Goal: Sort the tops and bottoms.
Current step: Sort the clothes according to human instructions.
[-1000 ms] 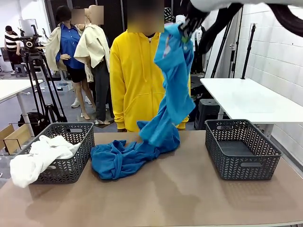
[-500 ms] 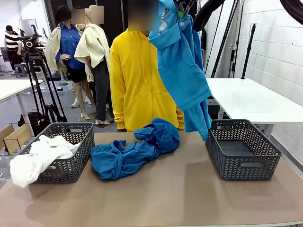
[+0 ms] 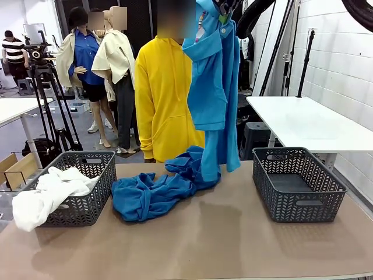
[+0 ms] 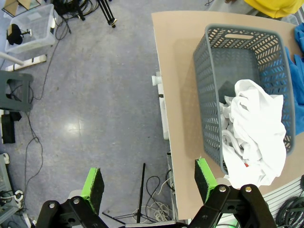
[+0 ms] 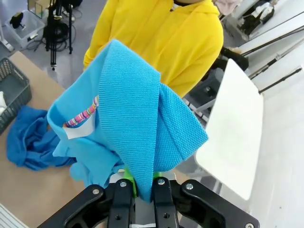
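- High above the far middle of the counter (image 3: pixel 221 233), the right pincer (image 3: pixel 224 8) is pinching a light blue top (image 3: pixel 213 87) at its upper edge, jaws closed tight on a bunched fold of the knit.
- From the right wrist view, the fabric is bulging out above the two black fingers and a striped band is showing by a white neck label.
- Below the grip, the top is hanging full length in front of a person (image 3: pixel 166 99) who is standing at the far side in a yellow hoodie.
- Its lowest part is dangling close to a darker blue garment (image 3: pixel 157 192); whether the two are touching I cannot tell.
- That darker blue garment is lying crumpled on the counter, between the two baskets and nearer the left one.
- At the left, the left basket (image 3: pixel 96 198) is holding a white garment (image 3: pixel 49 192), which is spilling over its near left rim.
- At the right, the right basket (image 3: pixel 297 192) is standing well apart from the hanging top, with its dark bottom showing.
- Off the counter's left edge, the left pincer (image 4: pixel 148 178) is hovering over the grey floor (image 4: pixel 95 95) with its green pads (image 4: pixel 93 184) spread wide and gripping nothing.
- Beyond those pads, the left basket and the white garment are lying to one side.
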`<state>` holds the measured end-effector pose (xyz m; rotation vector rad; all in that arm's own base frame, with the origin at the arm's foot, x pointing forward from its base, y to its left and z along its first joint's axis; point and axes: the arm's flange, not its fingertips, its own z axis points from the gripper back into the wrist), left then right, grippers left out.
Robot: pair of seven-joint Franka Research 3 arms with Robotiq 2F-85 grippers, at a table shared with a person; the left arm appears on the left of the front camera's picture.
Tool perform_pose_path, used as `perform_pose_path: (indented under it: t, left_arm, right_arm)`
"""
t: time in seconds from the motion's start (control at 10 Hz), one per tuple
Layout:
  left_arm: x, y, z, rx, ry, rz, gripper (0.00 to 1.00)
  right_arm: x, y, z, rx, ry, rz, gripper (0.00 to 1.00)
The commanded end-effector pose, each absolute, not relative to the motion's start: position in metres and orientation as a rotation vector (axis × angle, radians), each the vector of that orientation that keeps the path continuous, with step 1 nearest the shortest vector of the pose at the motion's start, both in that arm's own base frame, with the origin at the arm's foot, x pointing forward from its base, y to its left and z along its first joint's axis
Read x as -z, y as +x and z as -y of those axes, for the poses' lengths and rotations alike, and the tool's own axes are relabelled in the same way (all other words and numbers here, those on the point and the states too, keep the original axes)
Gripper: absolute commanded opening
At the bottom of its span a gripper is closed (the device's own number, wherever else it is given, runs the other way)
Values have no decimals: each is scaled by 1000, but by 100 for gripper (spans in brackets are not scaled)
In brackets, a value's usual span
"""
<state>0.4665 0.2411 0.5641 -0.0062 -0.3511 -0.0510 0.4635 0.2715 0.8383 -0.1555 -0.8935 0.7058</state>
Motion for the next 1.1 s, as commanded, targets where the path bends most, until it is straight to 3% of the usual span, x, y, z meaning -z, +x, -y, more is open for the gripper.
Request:
perform_pose_path:
  t: [0.0,1.0]
  left_arm:
    - [-565,464,-242,61,12,343,100]
    - [-565,464,-242,61,12,343,100]
  right_arm:
    - [-844,459,-270,-702,-161,904,0]
    - [-844,459,-270,-702,-161,904,0]
